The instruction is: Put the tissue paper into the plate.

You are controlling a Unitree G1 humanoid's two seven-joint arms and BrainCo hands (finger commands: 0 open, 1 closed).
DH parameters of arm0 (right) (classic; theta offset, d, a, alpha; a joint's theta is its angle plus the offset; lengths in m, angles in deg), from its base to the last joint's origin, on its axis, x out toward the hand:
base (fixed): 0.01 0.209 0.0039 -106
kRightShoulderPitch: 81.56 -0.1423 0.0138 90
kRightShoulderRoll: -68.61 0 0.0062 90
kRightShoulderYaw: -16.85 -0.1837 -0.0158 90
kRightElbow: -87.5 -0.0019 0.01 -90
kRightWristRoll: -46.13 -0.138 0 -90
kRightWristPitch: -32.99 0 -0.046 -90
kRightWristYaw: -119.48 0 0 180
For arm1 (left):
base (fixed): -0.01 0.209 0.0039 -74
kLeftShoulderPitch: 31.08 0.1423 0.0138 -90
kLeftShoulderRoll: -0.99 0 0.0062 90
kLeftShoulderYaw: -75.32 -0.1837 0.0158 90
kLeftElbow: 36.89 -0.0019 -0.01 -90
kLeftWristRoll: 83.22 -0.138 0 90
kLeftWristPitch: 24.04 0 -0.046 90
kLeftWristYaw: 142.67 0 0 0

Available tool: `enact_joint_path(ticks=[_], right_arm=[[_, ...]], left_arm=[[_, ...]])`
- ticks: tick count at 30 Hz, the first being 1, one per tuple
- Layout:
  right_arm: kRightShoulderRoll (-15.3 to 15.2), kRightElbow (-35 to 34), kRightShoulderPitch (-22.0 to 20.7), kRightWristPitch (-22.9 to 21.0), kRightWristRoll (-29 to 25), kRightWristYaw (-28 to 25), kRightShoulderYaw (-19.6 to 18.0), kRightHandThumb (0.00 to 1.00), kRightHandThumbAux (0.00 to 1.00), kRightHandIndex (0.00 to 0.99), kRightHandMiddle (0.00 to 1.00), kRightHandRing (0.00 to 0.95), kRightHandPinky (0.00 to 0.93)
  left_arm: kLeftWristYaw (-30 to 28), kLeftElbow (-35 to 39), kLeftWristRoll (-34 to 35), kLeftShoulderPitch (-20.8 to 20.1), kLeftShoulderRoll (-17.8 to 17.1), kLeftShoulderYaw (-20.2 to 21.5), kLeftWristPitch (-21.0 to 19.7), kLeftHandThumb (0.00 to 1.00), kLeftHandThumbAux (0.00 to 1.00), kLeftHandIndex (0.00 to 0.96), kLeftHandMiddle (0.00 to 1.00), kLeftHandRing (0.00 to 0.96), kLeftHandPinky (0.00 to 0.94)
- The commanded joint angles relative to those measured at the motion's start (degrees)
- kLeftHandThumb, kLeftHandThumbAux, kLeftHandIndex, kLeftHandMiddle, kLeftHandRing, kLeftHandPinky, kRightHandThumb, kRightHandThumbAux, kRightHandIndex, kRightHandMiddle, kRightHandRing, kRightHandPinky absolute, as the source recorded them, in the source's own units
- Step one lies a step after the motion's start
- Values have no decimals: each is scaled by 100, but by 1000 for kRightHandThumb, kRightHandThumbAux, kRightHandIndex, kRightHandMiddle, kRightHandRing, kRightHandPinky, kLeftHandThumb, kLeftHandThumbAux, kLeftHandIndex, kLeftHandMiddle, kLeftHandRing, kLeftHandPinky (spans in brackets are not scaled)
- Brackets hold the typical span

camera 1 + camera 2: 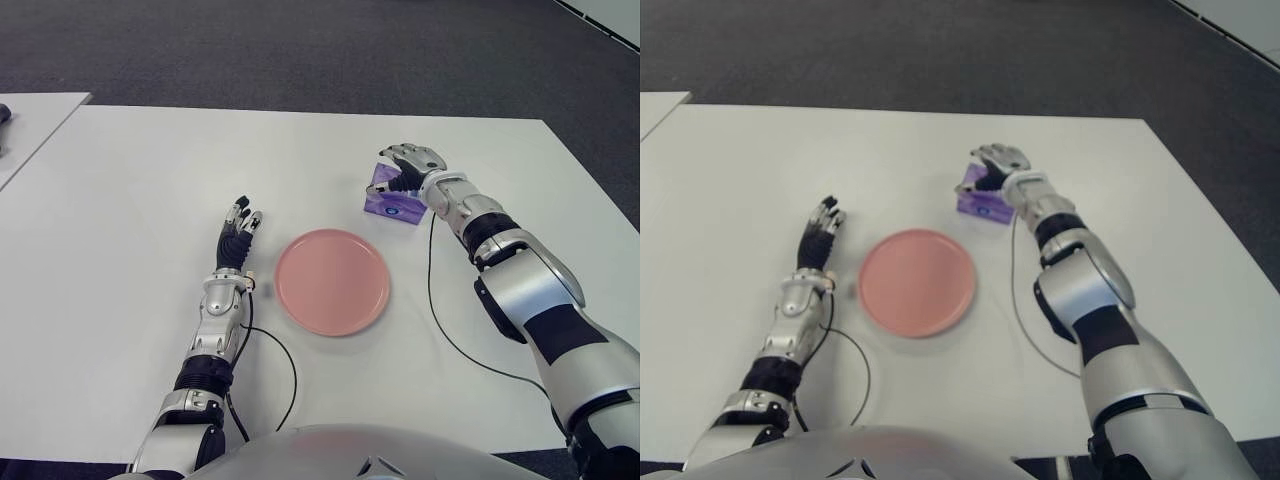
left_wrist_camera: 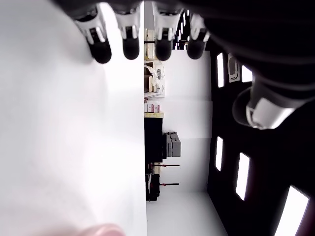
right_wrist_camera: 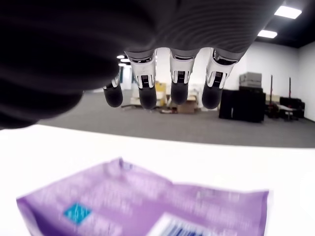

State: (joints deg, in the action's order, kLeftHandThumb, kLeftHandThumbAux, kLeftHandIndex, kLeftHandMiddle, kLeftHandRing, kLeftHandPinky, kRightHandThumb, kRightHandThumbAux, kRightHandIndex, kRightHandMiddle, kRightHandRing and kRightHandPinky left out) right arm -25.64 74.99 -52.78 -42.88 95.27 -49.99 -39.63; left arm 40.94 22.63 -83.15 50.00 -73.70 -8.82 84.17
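From where I stand, the white table [image 1: 150,180] carries a round pink plate [image 1: 332,281] near its front middle, with nothing on it. Beyond the plate and off to the robot's right lies the tissue paper [image 1: 392,200], a small purple pack with a printed label, sitting flat on the tabletop and well clear of the plate's rim. The right hand [image 1: 412,166] is over that pack, reaching forward with the forearm stretched out across the table; in its wrist view the fingers [image 3: 178,83] hang spread and extended above the purple wrapper [image 3: 147,201], not closed around it, and I cannot tell whether any fingertip touches it. So the hand is wide and holds nothing. The left hand [image 1: 238,232] shows just to the left of the plate, palm low over the table, its dark fingers [image 2: 130,42] straight and slightly apart, gripping nothing. A thin black cable [image 1: 285,365] loops across the table behind the left wrist, and another cable [image 1: 445,320] trails from the right forearm. Dark grey carpet [image 1: 300,50] lies past the table's far edge.
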Motion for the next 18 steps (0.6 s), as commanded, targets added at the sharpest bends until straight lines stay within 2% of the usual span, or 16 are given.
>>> enact_joint_path(ticks=[1,8,18], right_arm=[[149,55,179,-70,-75,-27,33,424,253,0,0,0,0],[253,108,303,-160,-25,20,89,421,247,0,0,0,0],[214,130,395,-221,38,73,227,412,243,0,0,0,0]], left_arm=[[35,-93,-9,143,-2,1,-105,0,432,0,0,0,0],[74,-94,-44,144,-2,-6,-103,0,424,0,0,0,0],[54,-176,-24,163,-7,6,39,0,424,0,0,0,0]])
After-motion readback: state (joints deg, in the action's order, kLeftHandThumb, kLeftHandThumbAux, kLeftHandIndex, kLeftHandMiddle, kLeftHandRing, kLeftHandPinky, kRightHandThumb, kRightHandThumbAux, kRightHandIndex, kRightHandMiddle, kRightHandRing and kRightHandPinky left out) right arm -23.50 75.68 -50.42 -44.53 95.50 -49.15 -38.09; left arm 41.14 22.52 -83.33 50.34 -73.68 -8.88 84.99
